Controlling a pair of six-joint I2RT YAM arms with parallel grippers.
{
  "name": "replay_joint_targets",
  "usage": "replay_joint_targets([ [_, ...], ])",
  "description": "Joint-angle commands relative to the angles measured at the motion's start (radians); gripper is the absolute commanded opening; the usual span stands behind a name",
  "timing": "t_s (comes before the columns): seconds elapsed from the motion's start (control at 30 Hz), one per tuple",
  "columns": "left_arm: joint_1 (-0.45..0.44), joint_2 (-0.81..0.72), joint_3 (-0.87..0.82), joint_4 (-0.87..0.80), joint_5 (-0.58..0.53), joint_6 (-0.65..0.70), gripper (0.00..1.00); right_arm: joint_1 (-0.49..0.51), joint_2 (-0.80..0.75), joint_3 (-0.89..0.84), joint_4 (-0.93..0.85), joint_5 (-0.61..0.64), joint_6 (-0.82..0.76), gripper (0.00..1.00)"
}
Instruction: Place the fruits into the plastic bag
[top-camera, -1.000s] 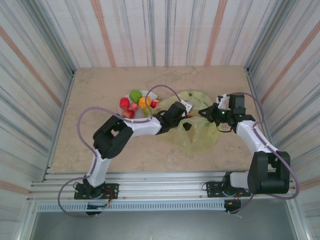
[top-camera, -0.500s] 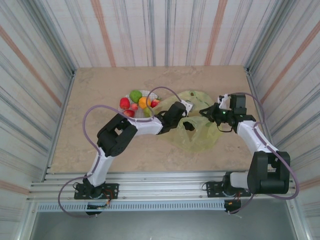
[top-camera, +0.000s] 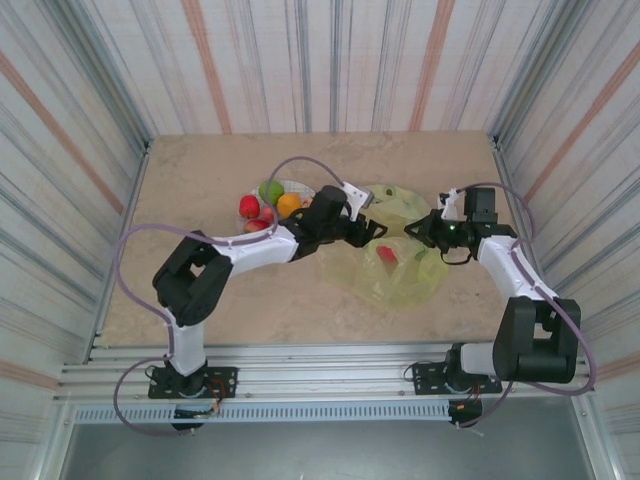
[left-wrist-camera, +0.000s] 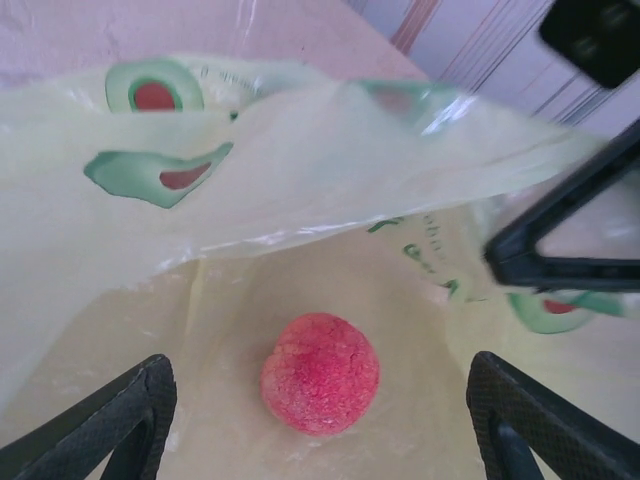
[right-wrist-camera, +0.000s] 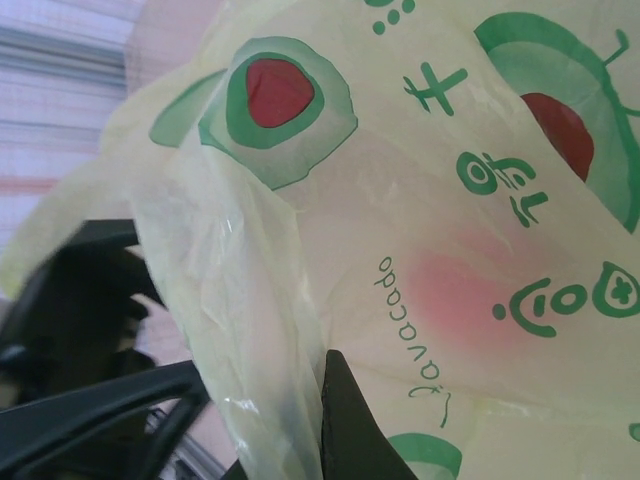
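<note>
The left gripper (top-camera: 371, 232) hangs at the mouth of the bag (top-camera: 405, 282) with its fingers (left-wrist-camera: 105, 425) spread wide and nothing between the pads. Just ahead of them, centred in the gap and touching neither one, a red fruit (left-wrist-camera: 320, 373) lies on the bag's lower film (rough-skinned and pinkish, which kind I cannot tell). The right gripper (top-camera: 420, 228) is clamped on the bag's rim opposite the left one. In its wrist view the thin plastic runs down into the closed finger (right-wrist-camera: 350, 430), and that pinch looks to be what props the mouth up.

So I judge the step to be a drop into the bag, finished for this fruit: it is in and lies free. The other fruits (top-camera: 268, 205) sit bunched on the plate (top-camera: 293, 185), behind the left gripper and off to its side.

The next move calls for the left gripper to back straight out of the mouth, fingers apart so they neither snag the film nor drag the fruit along. It then has to swing back to the plate and come down over one fruit. The right one should hold its pinch, or the mouth is likely to fall shut
</note>
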Motion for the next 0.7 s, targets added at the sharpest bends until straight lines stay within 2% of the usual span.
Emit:
replay_joint_targets([
  [0.0, 0.015, -0.077, -0.014, -0.071, 0.073, 0.054, 0.79, -0.009, 0.012, 0.028, -0.04, 0.017, -0.054, 0.0],
  [0.47, 0.089, -0.231, -0.04, -0.087, 0.477, 0.008, 0.75, -0.009, 0.027, 0.027, -0.035, 0.034, -0.05, 0.0],
  [0.67, 0.091, -0.293, -0.079, -0.147, 0.609, 0.064, 0.75, -0.007, 0.03, 0.029, -0.032, 0.035, -0.048, 0.0],
])
